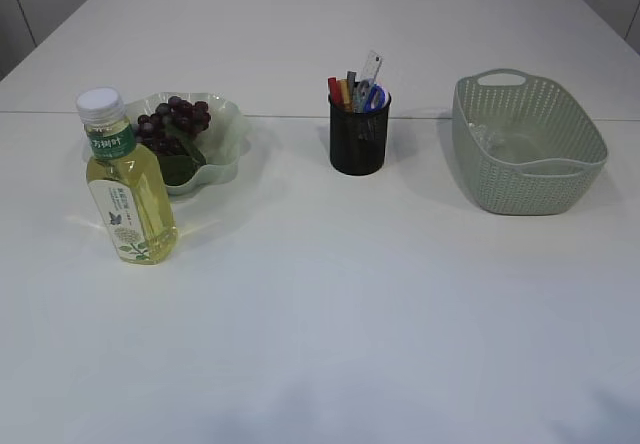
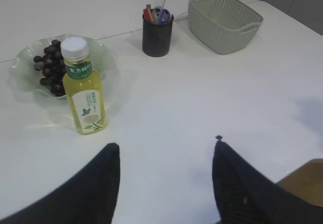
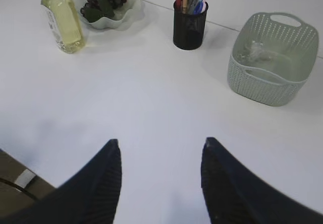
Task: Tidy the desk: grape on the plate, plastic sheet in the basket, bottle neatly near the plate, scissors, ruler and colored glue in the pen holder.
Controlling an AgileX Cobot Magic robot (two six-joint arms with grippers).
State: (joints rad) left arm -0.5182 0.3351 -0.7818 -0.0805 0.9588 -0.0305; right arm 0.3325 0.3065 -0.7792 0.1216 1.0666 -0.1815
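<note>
Desk (image 1: 330,304), tidying job, condition at this moment.

Risks:
- Bottle (image 1: 126,179) stands upright just in front of the plate (image 1: 228,129), tall and narrow; a careless sweep by the left arm would likely tip it into the grape.
- Pen holder (image 1: 359,132) is crowded and light-looking; any further insertion could topple it or push the ruler (image 1: 372,65) out.
- Plastic sheet (image 3: 255,51) is clear and crumpled, hard to see; it could be missed in a check.

Items:
- Grape (image 1: 172,124): dark bunch on the pale green plate.
- Scissors (image 1: 372,97), ruler, colored glue (image 1: 336,92): upright in the black mesh holder, centre of desk.
- Basket (image 1: 560,179): right side, sheet inside.
- Left hand (image 2: 166,183): open, empty, above bare desk.
- Right hand (image 3: 160,181): open, empty.

Judgement: task appears complete.
</note>
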